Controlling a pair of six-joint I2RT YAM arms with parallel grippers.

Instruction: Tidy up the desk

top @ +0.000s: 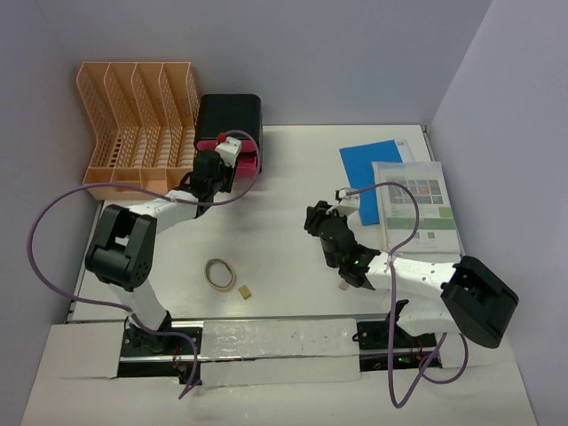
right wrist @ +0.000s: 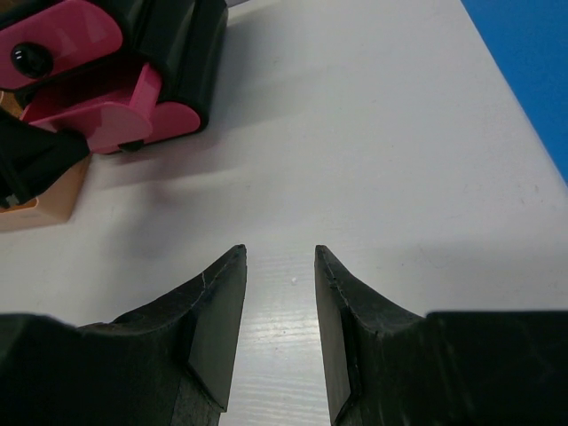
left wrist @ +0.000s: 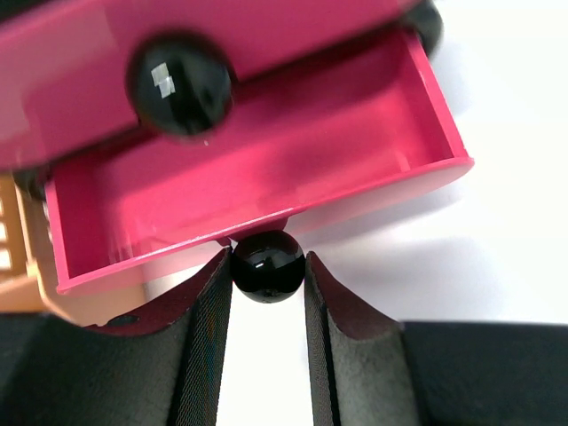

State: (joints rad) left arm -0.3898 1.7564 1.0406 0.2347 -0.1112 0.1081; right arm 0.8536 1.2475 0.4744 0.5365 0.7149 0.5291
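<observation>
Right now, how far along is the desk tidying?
Early. Done: the middle pink drawer stands open, nothing visible inside. In hand: the left gripper grips its black knob; the right gripper hangs open, empty. Remaining: rubber band, small tan block, blue folder and printed sheet lie loose on the desk.

Glossy plastic drawer (left wrist: 266,169), knob (left wrist: 267,264); smooth desk (right wrist: 382,133)

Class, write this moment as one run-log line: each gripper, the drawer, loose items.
left gripper: shut on drawer knob | pink drawer: open | right gripper: open, empty, above desk | rubber band: loose on desk
</observation>
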